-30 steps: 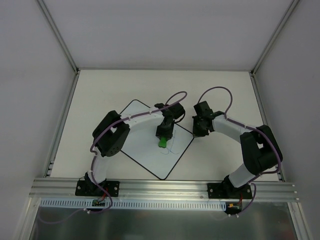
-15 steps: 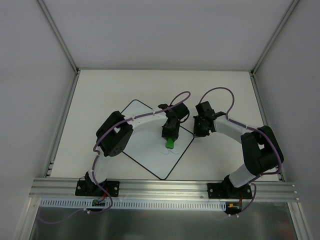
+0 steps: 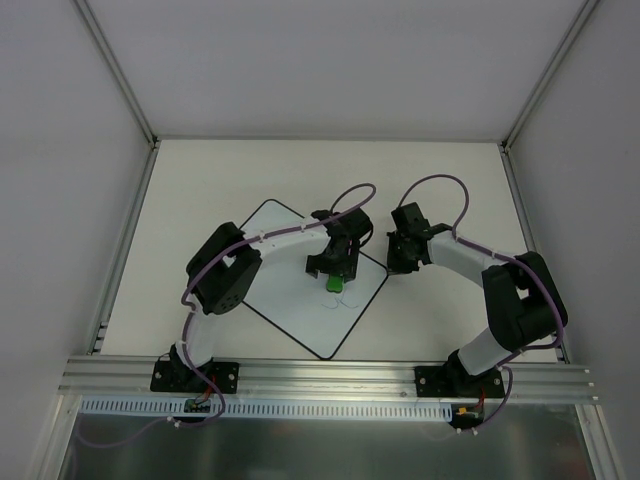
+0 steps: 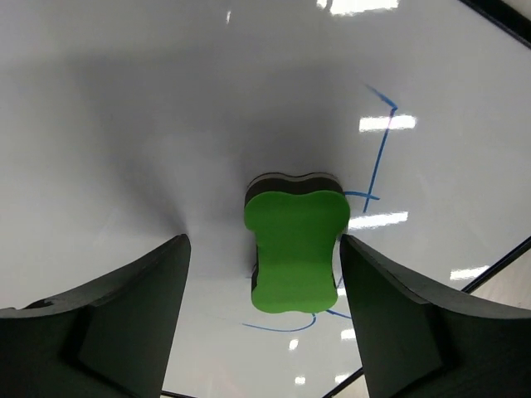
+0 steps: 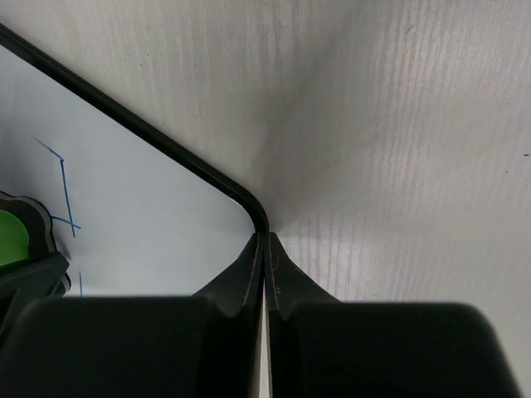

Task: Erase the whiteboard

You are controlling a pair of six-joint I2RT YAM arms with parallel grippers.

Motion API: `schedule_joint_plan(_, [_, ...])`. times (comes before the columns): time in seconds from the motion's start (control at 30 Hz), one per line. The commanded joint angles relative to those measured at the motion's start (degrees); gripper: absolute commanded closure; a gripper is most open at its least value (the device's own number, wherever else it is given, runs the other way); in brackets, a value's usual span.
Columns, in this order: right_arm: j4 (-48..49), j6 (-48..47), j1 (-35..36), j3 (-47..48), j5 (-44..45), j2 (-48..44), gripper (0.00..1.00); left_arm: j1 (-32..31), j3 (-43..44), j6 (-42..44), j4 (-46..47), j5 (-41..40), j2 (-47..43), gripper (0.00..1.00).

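From above, a cream tabletop [image 3: 200, 180] sits inside pale grey walls, with an aluminium rail [image 3: 330, 375] along the bottom of the frame. The whiteboard [image 3: 280, 285] lies flat at centre, turned like a diamond. The left end effector [image 3: 335, 270] hangs over its right half, above a green eraser [image 3: 335, 284]. The right end effector [image 3: 400, 262] is at the board's right corner.

The left wrist view shows the fingers [image 4: 124, 315] spread wide. The eraser rests on the glossy board between them, close to the right-hand finger, and thin blue lines [image 4: 382, 149] run beside it.

The right wrist view shows the jaws pinched together to a hairline, their tips at the board's rounded black-edged corner, on finely grained tabletop.
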Motion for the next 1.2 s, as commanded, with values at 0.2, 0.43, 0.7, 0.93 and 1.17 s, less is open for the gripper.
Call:
schedule_joint_plan(0.2, [-1.1,0.0,-0.4,-1.7,1.1,-0.3,1.00,-4.3,-5.4,-4.7,2.9,-10.4,-8.4,0.31])
schedule_joint_plan(0.43, [-1.1,-0.2,-0.4,-2.1,1.1,-0.6,1.00,-4.5,-13.9,-4.6,14.3,-12.0,-12.7,0.31])
schedule_joint_plan(0.7, [-0.9,-0.3,-0.4,-1.9,-1.4,-0.2,1.00,-4.5,-20.1,-1.1,24.3,-10.8,-14.1,0.39])
schedule_joint_plan(0.93, [-0.9,-0.6,-0.4,-2.1,-1.4,-0.6,1.00,-4.5,-21.1,1.0,27.4,-11.6,-13.4,0.40])
schedule_joint_plan(1.17, [-0.9,-0.6,-0.4,-2.1,-1.5,-0.4,1.00,-4.5,-22.5,1.1,28.9,-11.3,-13.7,0.50])
